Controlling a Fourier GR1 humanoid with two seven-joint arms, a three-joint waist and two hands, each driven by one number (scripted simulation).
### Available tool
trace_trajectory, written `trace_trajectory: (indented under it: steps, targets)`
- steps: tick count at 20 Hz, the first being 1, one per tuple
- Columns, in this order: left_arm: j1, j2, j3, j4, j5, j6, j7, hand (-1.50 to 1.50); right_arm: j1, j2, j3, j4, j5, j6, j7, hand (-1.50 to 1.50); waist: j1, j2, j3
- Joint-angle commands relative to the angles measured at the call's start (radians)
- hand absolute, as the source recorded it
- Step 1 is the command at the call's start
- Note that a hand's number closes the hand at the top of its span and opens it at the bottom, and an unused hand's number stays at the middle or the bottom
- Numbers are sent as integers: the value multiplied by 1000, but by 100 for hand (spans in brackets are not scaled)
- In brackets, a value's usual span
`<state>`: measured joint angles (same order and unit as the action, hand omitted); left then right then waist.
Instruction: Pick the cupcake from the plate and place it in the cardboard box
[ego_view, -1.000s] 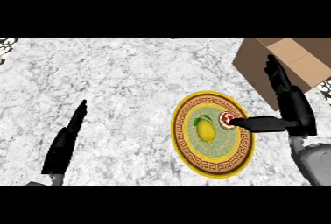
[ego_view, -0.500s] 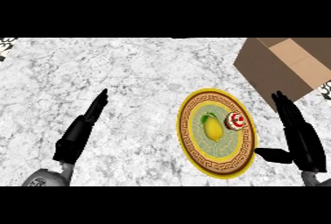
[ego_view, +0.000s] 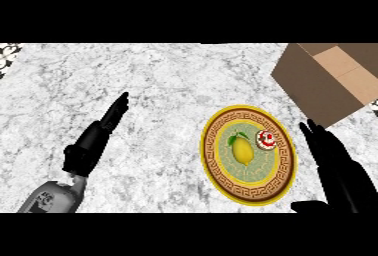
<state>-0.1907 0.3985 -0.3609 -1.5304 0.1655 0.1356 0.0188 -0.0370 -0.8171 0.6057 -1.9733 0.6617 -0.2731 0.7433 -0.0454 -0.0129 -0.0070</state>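
The small round cupcake with white frosting and red dots (ego_view: 265, 140) sits on the right part of the round plate with a yellow rim and a brown key-pattern band (ego_view: 221, 172), just beside the yellow lemon with a green leaf (ego_view: 241, 150) lying at the plate's middle. From above the cupcake looks slightly oval, its longer axis running up and down the view, its frosted top facing up at me; it has no clear pointing end that I can tell. My right hand (ego_view: 341, 172) is beside the plate's right edge, apart from the cupcake, fingers straight and pointing up the view toward the open brown cardboard box (ego_view: 325, 82) at the upper right, thumb spread out low, holding nothing. My left hand (ego_view: 96, 142) is well to the left over the white-grey marble counter (ego_view: 170, 80), fingers straight and together, pointing up and slightly right, also empty
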Motion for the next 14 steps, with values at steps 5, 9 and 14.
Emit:
trace_trajectory:
  steps: [5,9,14]
  targets:
    - [-4,-35,-36,-19,-39,-25,11,0,-145,163,43,-216,-62,336,451,-150,54,12,5]
    - [-73,-83,17,65,-46,-45,2,0,-173,210,-64,-185,-112,379,434,-150,44,14,6]
    - [-47,-46,56,33,-45,-101,15,0,-248,353,-23,23,-21,378,392,-150,55,14,7]
